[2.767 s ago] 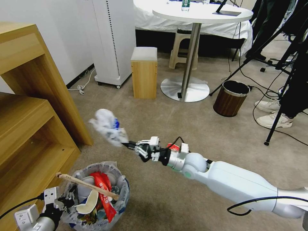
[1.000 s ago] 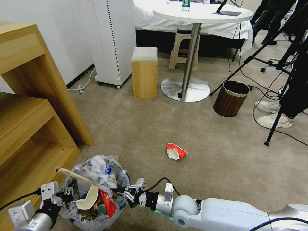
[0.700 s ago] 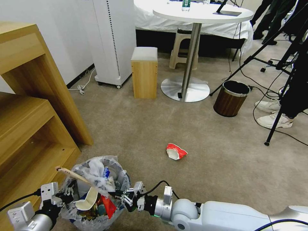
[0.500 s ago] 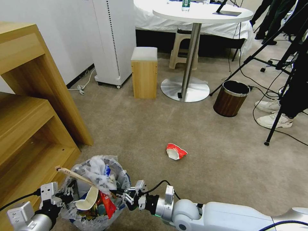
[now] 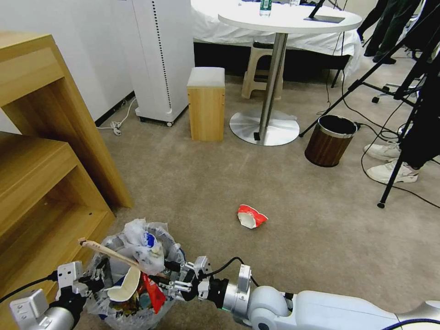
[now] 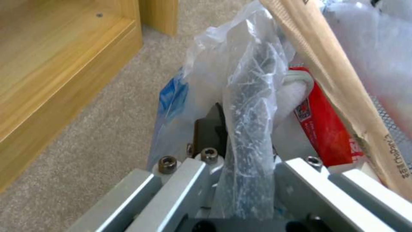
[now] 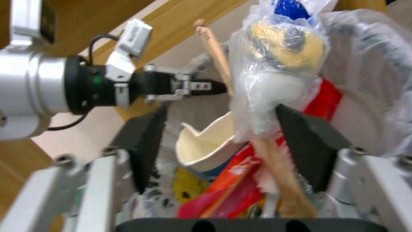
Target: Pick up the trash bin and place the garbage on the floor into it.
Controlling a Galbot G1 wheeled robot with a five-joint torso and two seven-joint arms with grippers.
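right gripper [image 5: 172, 280] open over trash bin [image 5: 172, 256]

The room is evenly bright, lit from overhead, and shadows on the floor [image 5: 293, 238] stay soft and short. The white desk [image 5: 293, 18] top at the back glares almost blank. Straight lines bow near the head view's edges, the wooden shelf [image 5: 41, 151] leaning outward. In the right wrist view the plastic-wrapped lump [image 7: 279, 64] is smeared and soft, as is the silver arm behind it. The left wrist view is sharper, though the bin liner [image 6: 249, 96] catches pale sheen.
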